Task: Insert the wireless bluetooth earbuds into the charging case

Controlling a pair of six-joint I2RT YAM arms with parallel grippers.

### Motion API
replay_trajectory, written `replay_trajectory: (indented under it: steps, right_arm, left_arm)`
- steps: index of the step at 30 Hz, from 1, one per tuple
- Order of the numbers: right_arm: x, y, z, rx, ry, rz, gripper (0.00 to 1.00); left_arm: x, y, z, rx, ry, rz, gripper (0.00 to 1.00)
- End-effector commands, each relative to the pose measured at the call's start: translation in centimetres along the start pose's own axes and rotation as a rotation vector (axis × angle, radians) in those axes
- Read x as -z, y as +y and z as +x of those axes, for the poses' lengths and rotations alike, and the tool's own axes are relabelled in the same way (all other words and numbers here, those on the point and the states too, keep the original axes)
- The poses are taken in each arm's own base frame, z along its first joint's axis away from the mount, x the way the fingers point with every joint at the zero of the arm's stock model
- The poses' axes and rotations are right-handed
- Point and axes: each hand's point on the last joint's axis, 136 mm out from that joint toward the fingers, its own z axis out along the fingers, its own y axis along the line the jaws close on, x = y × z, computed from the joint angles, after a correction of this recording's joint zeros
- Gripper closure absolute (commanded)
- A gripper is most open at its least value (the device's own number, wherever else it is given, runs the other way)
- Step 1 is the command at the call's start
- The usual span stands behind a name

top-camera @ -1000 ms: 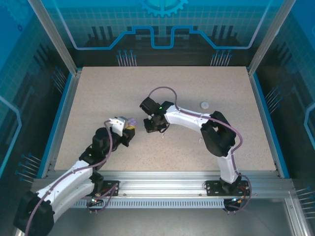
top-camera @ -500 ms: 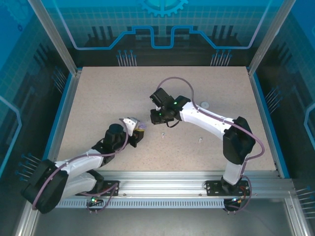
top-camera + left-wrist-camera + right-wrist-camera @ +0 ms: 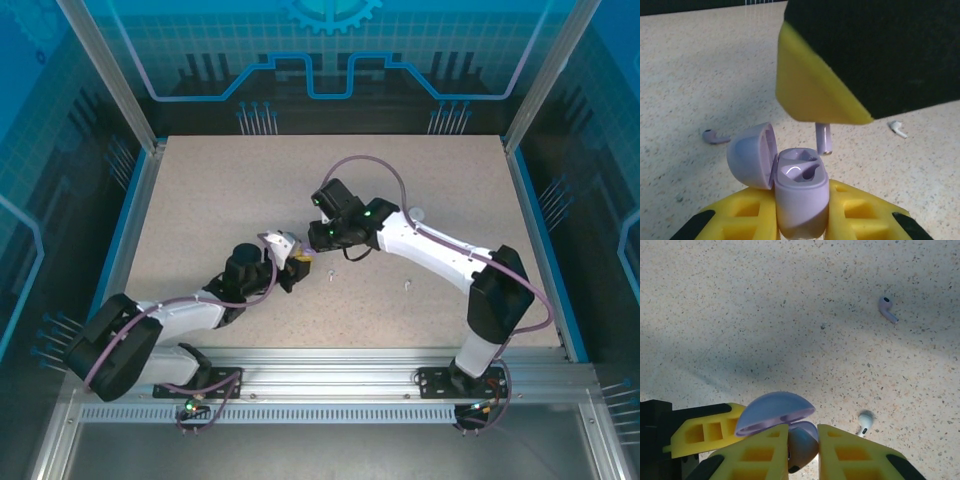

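Note:
My left gripper (image 3: 801,202) is shut on the pale purple charging case (image 3: 801,192), which stands upright with its lid (image 3: 751,155) swung open to the left and both wells bare. Right above it, my right gripper (image 3: 803,442) is shut on a purple earbud (image 3: 802,447); its stem (image 3: 823,138) hangs just behind the case's rim, apart from it. In the top view the two grippers (image 3: 292,262) (image 3: 320,240) meet at mid-table. Another purple earbud (image 3: 715,136) (image 3: 887,307) lies on the table, and a white earbud (image 3: 865,422) (image 3: 897,128) lies close by.
The speckled beige table (image 3: 220,200) has open room to the left and at the back. A second white bud (image 3: 406,285) lies right of centre. A round white case (image 3: 418,212) peeks out beside the right arm. Blue walls ring the table.
The left gripper carried the open case rightward toward the centre. The right gripper lifted off the table with the purple earbud and now hovers over the case.

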Motion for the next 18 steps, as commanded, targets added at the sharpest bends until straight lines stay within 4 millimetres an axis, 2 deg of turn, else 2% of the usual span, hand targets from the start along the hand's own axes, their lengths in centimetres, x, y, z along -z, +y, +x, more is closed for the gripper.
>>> replay_trajectory:
  steps: [1, 9, 18]
  right_arm:
    - [1.2, 0.4, -1.0, 0.02, -0.059, -0.025, 0.82]
    - [1.7, 0.5, -1.1, 0.033, -0.085, -0.037, 0.82]
    - [2.8, 1.0, -0.5, 0.089, -0.107, -0.065, 0.82]
  left_arm:
    - [-0.3, -1.6, -2.7, -0.045, -0.087, 0.074, 0.77]
    - [-0.2, -2.5, -3.9, -0.059, -0.129, 0.101, 0.77]
    - [0.2, -2.5, -4.8, -0.057, -0.164, 0.089, 0.77]
